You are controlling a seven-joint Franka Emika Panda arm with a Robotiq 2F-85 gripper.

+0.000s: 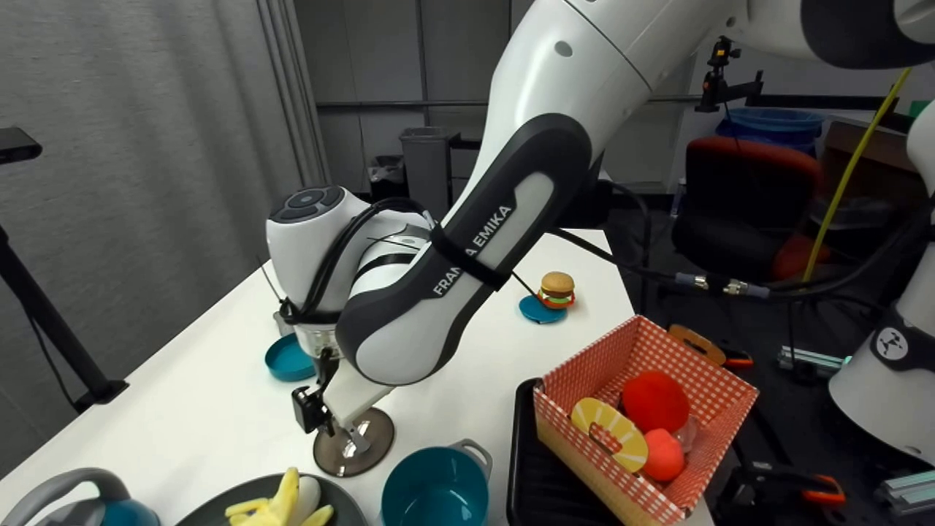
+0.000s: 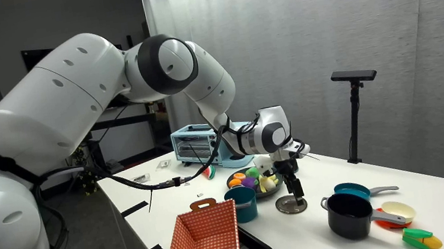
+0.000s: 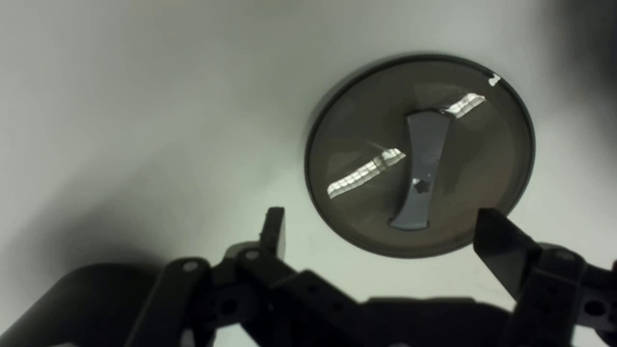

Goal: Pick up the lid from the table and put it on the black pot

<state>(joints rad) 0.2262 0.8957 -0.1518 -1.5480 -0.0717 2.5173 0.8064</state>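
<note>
Well apart, fingers (image 3: 503, 250) near lid (image 3: 420, 155)

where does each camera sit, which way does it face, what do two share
Wrist view: behind the open gripper, which shows at the bottom; faces down at the lid.
An exterior view: above the table near the teal pot, facing the toy burger; the arm and part of its base show.
An exterior view: near the base, facing the toaster oven and curtain; most of the arm shows.
Both exterior views, seemingly from opposite sides, share the lid, teal pot and checked basket.
</note>
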